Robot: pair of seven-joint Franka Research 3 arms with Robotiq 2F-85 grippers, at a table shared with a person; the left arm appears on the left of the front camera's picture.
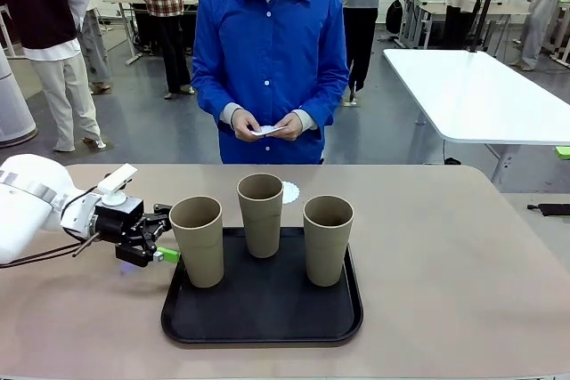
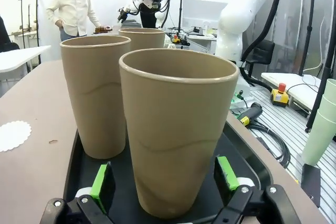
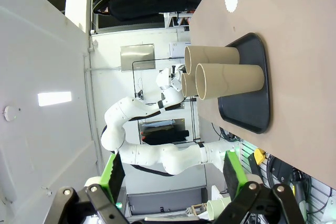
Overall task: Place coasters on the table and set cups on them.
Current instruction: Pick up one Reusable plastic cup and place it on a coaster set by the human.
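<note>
While cups (image 1: 261, 215) stand on the black tray (image 1: 258, 327), its leftmost cup (image 1: 198, 242) is straddled by the released left gripper (image 1: 163, 236). A coaster (image 1: 290, 191) is seen behind the tray; right gripper (image 3: 175, 174) spread, empty.

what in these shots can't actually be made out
Front view: the round white lacy paper coaster on the beige tabletop is partly hidden behind the middle tall tan paper cup.
Front view: the white paper in the person's hands is too small and finger-covered to count as coasters.
Left wrist view: the third tan cup is mostly hidden behind the nearest cup and the middle one.
</note>
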